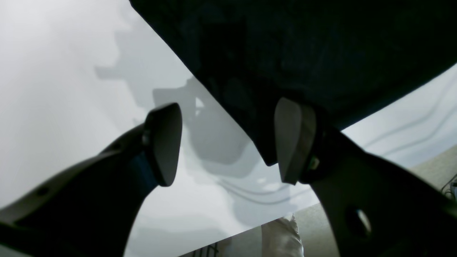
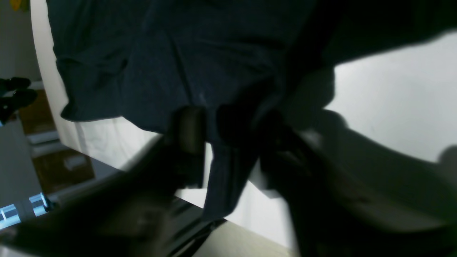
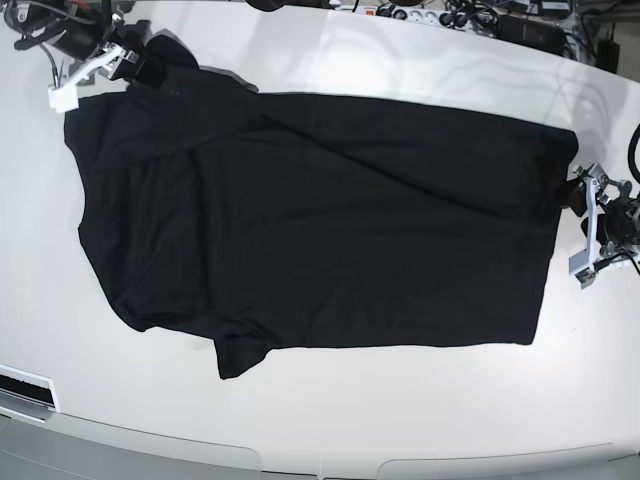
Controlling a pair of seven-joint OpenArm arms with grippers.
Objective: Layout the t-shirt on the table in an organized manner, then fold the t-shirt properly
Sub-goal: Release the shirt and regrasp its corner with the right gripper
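White tabletop [image 3: 320,430] gleams under the t-shirt [image 3: 330,230], spread between both arms. Left pincer [image 1: 228,142] gapes just off the hem corner; right pincer [image 2: 210,142] pinches sleeve fabric (blurry view). Best tug outward gently, keeping cloth low and flat.

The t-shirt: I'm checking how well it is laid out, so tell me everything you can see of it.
The t-shirt is plain black soft fabric, spread mostly flat across the white table, its hem toward the left gripper, which is open at its edge. A short sleeve juts out near the front edge, with folds there. The right gripper pinches a bunched fold at the far corner.
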